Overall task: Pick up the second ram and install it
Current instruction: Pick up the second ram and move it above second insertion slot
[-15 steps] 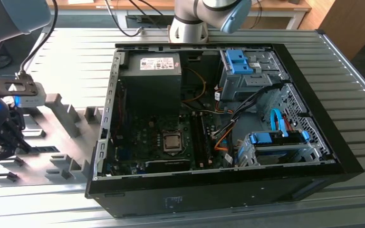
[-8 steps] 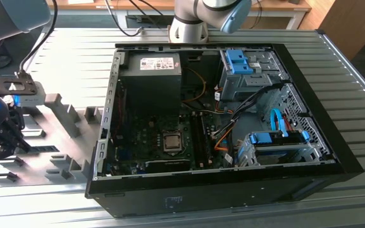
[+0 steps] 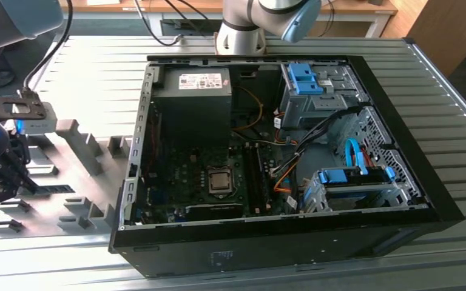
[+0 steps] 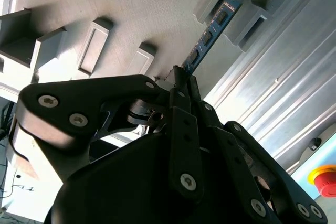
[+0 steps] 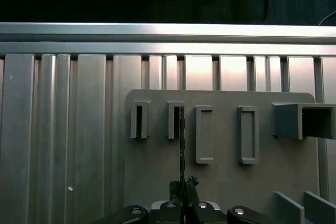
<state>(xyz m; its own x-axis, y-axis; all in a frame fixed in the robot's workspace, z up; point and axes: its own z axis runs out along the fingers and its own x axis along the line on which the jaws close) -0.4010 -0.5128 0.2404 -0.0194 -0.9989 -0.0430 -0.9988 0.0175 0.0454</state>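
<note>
The second ram [image 4: 210, 32] is a thin blue-green board with dark chips, held in my gripper clear above the grey blocks of the grey holder plate [image 4: 136, 9]. In the first wrist view the second ram [image 5: 181, 140] shows edge-on, running from above a slot block down to my gripper [image 5: 184, 188]. My gripper [image 4: 181, 74] is shut on the near end of the board. In the exterior view my gripper [image 3: 5, 180] sits low over the holder plate [image 3: 75, 212] at the far left, with the second ram [image 3: 53, 189] as a dark strip beside it.
An open black computer case [image 3: 427, 182] lies in the middle of the ribbed metal table [image 3: 95, 73], its motherboard memory slots [image 3: 253, 176] beside the processor socket [image 3: 220, 180]. The arm's base [image 3: 241, 30] stands behind the case. A red button [image 4: 324, 179] is near the table.
</note>
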